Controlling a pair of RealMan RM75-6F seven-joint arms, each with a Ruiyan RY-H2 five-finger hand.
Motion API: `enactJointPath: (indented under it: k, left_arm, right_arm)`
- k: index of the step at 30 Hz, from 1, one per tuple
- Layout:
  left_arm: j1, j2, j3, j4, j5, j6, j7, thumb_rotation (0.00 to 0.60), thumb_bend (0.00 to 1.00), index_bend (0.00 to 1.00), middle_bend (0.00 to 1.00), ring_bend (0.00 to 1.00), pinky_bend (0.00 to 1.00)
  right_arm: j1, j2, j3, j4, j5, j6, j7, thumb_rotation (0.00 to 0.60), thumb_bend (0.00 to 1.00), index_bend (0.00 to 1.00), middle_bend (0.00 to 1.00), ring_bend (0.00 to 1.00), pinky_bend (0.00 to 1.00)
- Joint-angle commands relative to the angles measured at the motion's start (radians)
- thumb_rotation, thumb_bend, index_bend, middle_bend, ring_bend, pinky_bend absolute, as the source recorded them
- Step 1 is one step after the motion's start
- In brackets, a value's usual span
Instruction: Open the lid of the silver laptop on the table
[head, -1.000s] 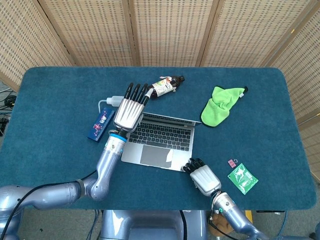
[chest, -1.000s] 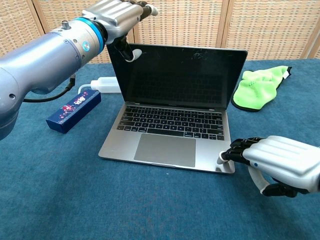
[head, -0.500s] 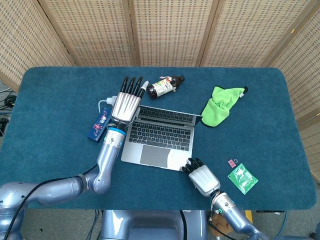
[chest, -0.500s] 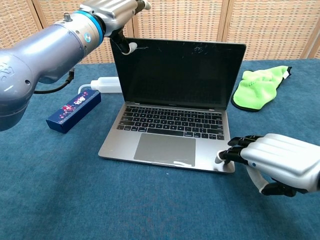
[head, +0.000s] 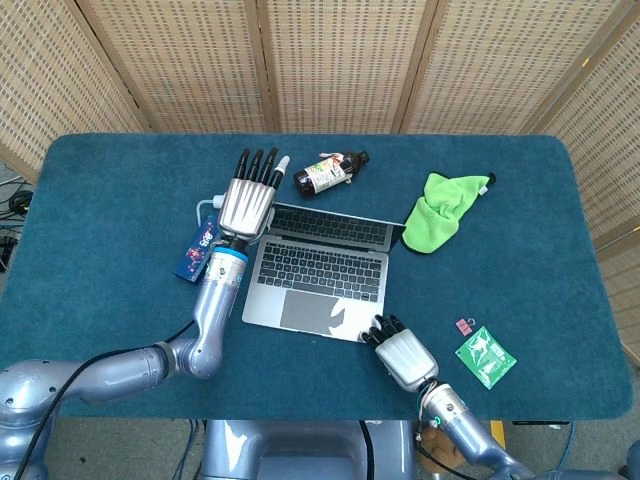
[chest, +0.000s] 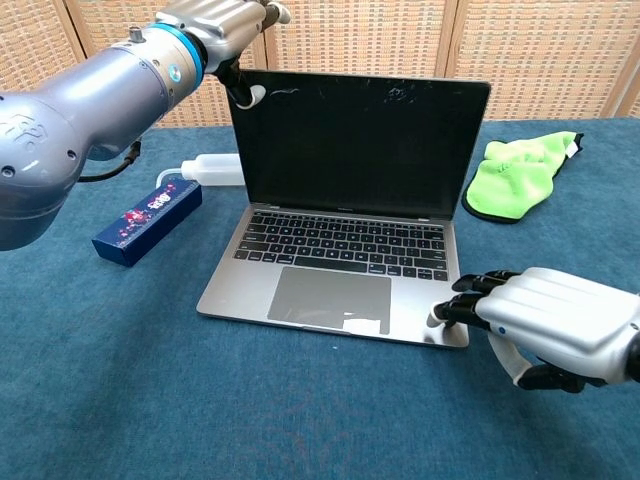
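Head view | laptop (head: 315, 272) 1, open | bottle (head: 325, 172) 1 | hands 2

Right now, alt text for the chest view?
A silver laptop stands open on a blue table, the left hand at the lid's top corner and the right hand pressing its front corner. A blue box lies left, a green cloth right.
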Motion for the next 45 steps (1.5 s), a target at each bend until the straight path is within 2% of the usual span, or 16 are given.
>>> enactJointPath:
  k: [1, 31, 36, 45]
  left_arm:
    - [-0.008, -0.003, 0.002, 0.013, -0.007, -0.001, -0.003, 0.600, 0.43, 0.00, 0.00, 0.00, 0.00]
    - [-0.075, -0.020, -0.021, 0.094, -0.100, 0.005, -0.005, 0.600, 0.43, 0.00, 0.00, 0.00, 0.00]
    - [-0.072, -0.022, -0.009, 0.106, -0.110, -0.002, -0.016, 0.600, 0.43, 0.00, 0.00, 0.00, 0.00]
    - [-0.053, 0.013, 0.035, 0.055, -0.037, 0.019, -0.039, 0.600, 0.42, 0.00, 0.00, 0.00, 0.00]
  right_arm:
    - [-0.001, 0.001, -0.001, 0.000, -0.002, 0.001, 0.001, 0.600, 1.00, 0.17, 0.25, 0.09, 0.13]
    - [-0.013, -0.007, -0.010, 0.025, -0.038, 0.012, 0.022, 0.600, 1.00, 0.21, 0.27, 0.09, 0.12]
    - [-0.018, 0.000, -0.007, 0.024, -0.028, 0.017, 0.015, 0.600, 1.00, 0.21, 0.27, 0.09, 0.12]
    - [-0.021, 0.002, -0.005, 0.022, -0.032, 0.024, 0.018, 0.600, 1.00, 0.21, 0.27, 0.09, 0.13]
